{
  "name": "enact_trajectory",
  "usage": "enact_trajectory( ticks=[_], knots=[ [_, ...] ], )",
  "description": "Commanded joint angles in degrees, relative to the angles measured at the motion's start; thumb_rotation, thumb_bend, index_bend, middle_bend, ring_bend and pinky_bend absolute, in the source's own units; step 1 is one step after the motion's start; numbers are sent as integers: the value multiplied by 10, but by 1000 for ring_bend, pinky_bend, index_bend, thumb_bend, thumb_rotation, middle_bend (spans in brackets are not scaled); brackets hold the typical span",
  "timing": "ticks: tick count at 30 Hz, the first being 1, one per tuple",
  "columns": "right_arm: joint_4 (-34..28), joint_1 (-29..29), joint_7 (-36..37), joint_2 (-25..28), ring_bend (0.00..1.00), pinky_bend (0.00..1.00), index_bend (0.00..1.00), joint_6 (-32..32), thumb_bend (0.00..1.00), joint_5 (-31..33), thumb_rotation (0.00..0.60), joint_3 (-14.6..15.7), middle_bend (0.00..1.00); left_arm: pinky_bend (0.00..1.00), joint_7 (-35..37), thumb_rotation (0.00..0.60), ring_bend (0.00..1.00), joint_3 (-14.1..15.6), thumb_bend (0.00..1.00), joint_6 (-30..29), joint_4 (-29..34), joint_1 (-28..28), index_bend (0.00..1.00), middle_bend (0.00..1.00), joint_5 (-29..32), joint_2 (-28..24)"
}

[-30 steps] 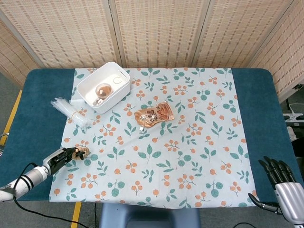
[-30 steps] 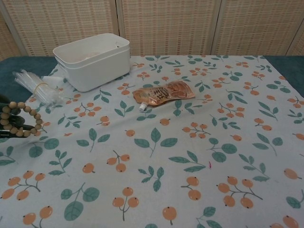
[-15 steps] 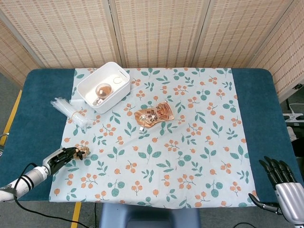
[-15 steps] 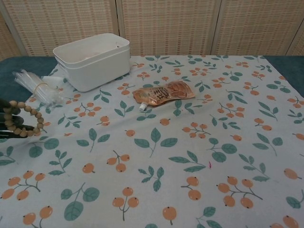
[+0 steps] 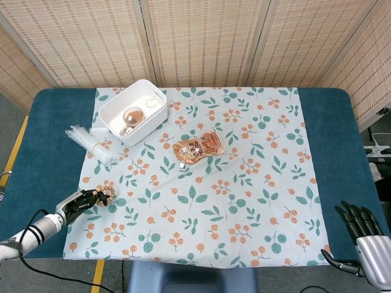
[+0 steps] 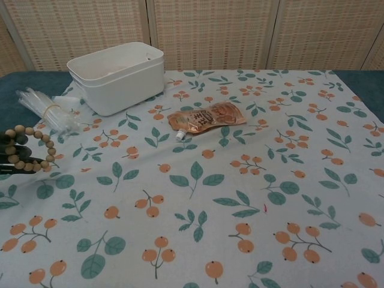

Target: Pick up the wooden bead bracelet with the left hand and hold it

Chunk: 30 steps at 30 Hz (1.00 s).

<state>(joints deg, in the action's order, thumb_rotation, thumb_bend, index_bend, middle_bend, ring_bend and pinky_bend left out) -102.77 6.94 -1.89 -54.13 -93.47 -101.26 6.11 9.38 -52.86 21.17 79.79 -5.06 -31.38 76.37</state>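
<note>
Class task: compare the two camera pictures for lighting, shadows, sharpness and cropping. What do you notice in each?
Head view: even, soft light, faint shadows, sharp overall; the bracelet in the left hand is small. Chest view: equally even light and no glare; the hand is cropped at the left edge, the bracelet's beads clear.
</note>
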Motion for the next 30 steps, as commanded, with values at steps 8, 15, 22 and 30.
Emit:
enact_trajectory(
  ticks=[8, 15, 22, 30],
  knots=[
    [0, 1, 3, 1, 0, 0, 0, -2, 191, 1, 195, -1, 0, 0, -50, 600, 67, -16, 1000, 43, -8, 5, 316, 368, -12, 7],
    [1, 1, 3, 1, 0, 0, 0, -2, 192, 2, 195, -1, 0, 0, -63, 600, 8, -24, 826, 63, -22, 8, 113, 250, -1, 14],
    [1, 0, 2, 1, 0, 0, 0, 2, 191, 4, 193, -2, 0, 0, -83, 600, 8, -26, 673, 74, -36, 8, 111, 253, 4, 21],
    [-1, -2, -2, -1, 0, 0, 0, 7, 191, 5, 194, -2, 0, 0, -218, 600, 34, -15, 657, 30, 32, 36, 118, 261, -78, 26]
  ],
)
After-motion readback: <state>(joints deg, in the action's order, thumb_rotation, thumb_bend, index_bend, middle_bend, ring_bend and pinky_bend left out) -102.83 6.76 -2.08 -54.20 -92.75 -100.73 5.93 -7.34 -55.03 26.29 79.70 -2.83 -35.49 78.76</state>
